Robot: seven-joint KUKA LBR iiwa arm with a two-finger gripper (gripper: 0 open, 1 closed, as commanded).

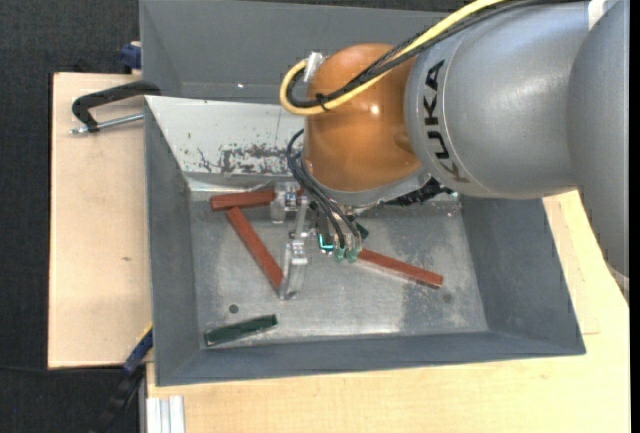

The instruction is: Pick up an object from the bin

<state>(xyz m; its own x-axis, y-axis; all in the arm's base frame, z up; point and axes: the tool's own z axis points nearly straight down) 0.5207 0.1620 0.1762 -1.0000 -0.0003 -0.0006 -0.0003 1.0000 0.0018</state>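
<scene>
Where the gripper (297, 266) hangs: low over the middle of the floor of the bin (170, 251), under the orange wrist cover (355, 121), its tip just beside the near end of a slanted red-brown stick (255, 246).
Gripper state: cannot be told from this view; nothing is seen held.
Step in hand: by my judgement, the approach for a grasp, with no lift made yet.
Likely target: the slanted red-brown stick, left of the floor's middle, running from near the far-left corner toward the near edge.
Next move calls for: straddling that stick across its narrow width, closing squarely and lifting straight up; so thin a stick may slip or pivot.
Bin contents: 4 sticks on a grey metal floor between sloping walls.
Far-left corner: a 2nd red-brown stick (240, 202), close against the slanted one's far end.
Right of the middle: a 3rd red-brown stick (402, 268).
Near-left corner: 1 dark green stick (240, 329), well apart from the others.
</scene>
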